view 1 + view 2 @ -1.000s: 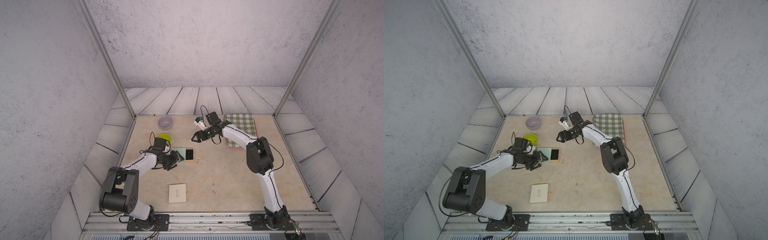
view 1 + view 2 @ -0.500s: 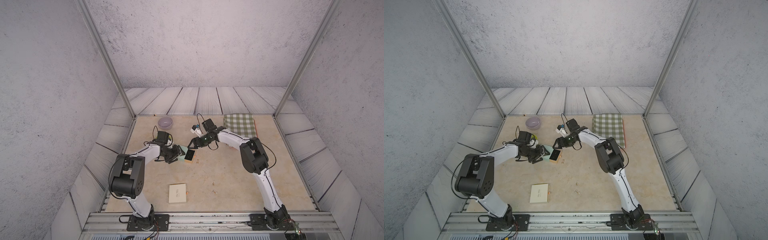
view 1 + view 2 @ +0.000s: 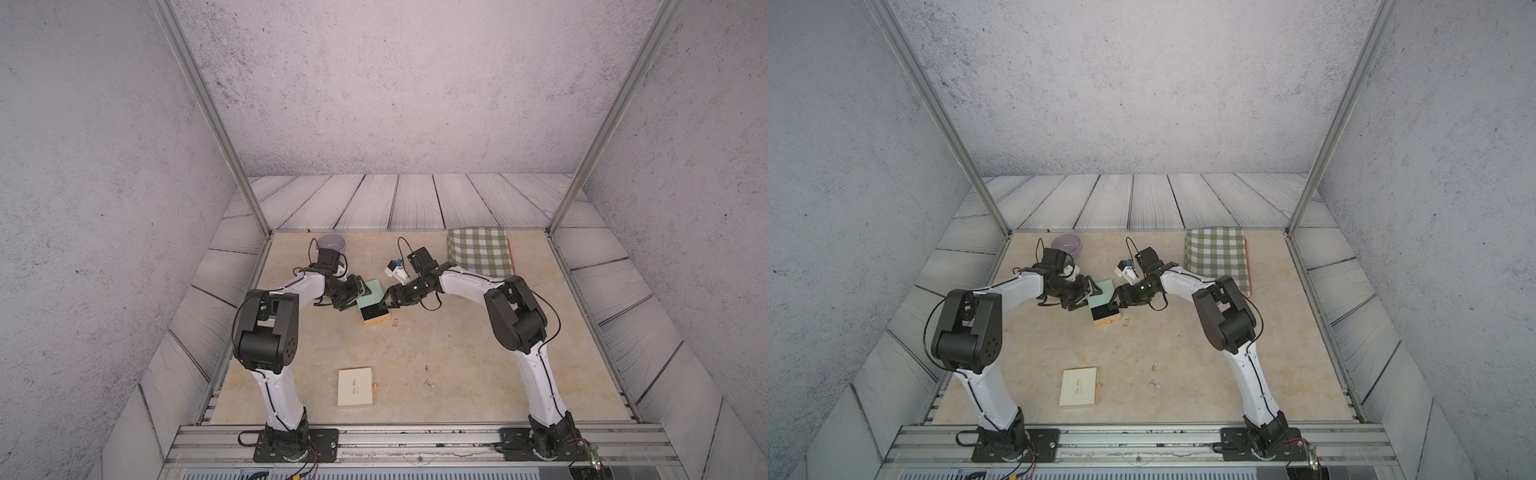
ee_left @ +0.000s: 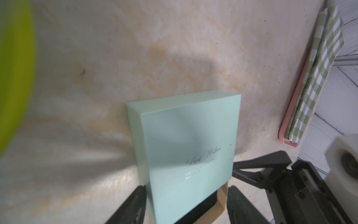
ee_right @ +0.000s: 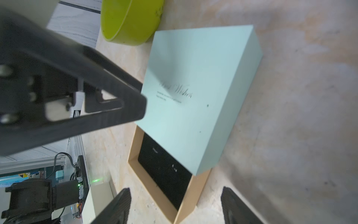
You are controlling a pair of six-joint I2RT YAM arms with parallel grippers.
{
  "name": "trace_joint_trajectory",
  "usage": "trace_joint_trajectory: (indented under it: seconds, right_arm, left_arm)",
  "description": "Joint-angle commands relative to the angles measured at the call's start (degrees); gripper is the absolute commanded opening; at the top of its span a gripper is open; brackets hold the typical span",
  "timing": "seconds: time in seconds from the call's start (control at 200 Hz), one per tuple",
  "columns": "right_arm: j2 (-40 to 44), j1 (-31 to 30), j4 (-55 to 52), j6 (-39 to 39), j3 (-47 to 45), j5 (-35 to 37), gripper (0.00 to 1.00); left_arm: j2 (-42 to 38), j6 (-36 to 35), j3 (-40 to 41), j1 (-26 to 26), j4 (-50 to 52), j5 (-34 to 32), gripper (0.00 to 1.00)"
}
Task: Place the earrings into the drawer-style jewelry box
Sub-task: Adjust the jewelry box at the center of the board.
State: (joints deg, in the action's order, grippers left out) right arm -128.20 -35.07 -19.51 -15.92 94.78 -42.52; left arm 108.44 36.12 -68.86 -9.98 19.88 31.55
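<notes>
The jewelry box (image 3: 371, 291) is a mint sleeve with a tan, black-lined drawer (image 3: 377, 321) slid partly out toward the front. My left gripper (image 3: 358, 291) is partly open at the box's left side. Opposite it, my right gripper (image 3: 385, 301) stands open, and the drawer's corner (image 5: 182, 209) lies between its spread fingers (image 5: 116, 205) without touching them. Tiny earrings lie on the table: one beside the drawer (image 3: 395, 323), two nearer the front (image 3: 428, 366) (image 3: 429, 383). Small glints (image 5: 174, 167) show on the black lining.
A flat cream box (image 3: 354, 386) lies near the front. A checked green cloth (image 3: 480, 251) covers the back right. A lilac bowl (image 3: 332, 241) stands at the back left. A lime-green bowl (image 5: 131, 21) sits close behind the jewelry box.
The jewelry box has turned beside my left gripper; its drawer now points to the front instead of the right. My right gripper has come down beside the drawer and narrowed slightly.
</notes>
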Motion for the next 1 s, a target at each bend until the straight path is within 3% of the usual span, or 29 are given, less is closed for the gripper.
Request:
trace_joint_trajectory:
  seconds: [0.0,0.55,0.996]
  right_arm:
    - [3.5,-0.26,2.63,-2.25,-2.12,0.58,0.76]
    - [8.09,-1.48,2.38,-6.51,-7.67,6.32,0.72]
    - [16.73,-1.93,4.53,-11.23,-16.02,11.92,0.72]
  left_arm:
    - [1.21,0.21,-1.69,0.38,-0.8,0.55,0.69]
    - [-0.67,-0.46,-1.14,1.44,0.64,-0.4,0.68]
    - [-10.69,5.64,15.02,0.97,-6.54,7.99,0.68]
